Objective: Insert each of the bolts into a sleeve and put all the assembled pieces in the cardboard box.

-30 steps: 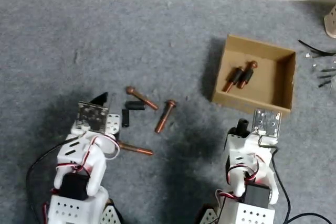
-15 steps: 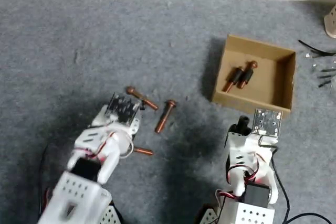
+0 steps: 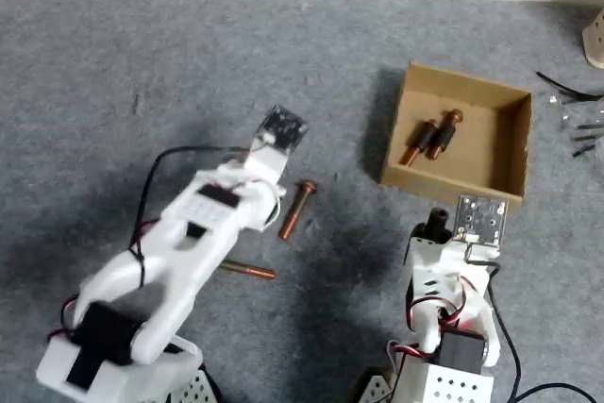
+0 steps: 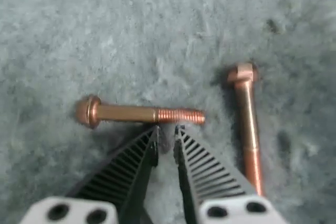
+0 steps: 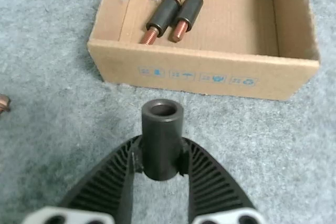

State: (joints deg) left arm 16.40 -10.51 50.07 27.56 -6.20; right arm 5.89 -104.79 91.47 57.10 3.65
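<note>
**Bolts (image 3: 295, 208) loose on grey felt, one sleeve (image 5: 163, 129) clamped**

Three copper-coloured bolts with flanged heads and partly threaded shanks are seen lying flat on the table (image 3: 142, 63), which is covered in a coarse, fuzzy grey fabric. In the left wrist view, the crosswise bolt (image 4: 139, 114) is found just beyond the tips of the left gripper (image 4: 165, 142), with the lengthwise bolt (image 4: 247, 124) beside it, apart from it. The third bolt (image 3: 247, 271) is partly covered by the left arm in the high view.

The sleeve, a matte black tube with a hollow bore, is held upright in the clenched right gripper (image 5: 161, 158), whose ribbed black fingers (image 5: 207, 177) are pressed against its sides. It is held near the front wall of the cardboard box (image 5: 205, 72), an open brown tray of plain board. Two assembled pieces (image 5: 163, 17), each a bolt inside a black sleeve, are laid side by side inside the box.

The left arm is stretched out diagonally from its base over the middle of the table, its claw drawn almost together with nothing gripped. The right arm is folded close to its base.
</note>
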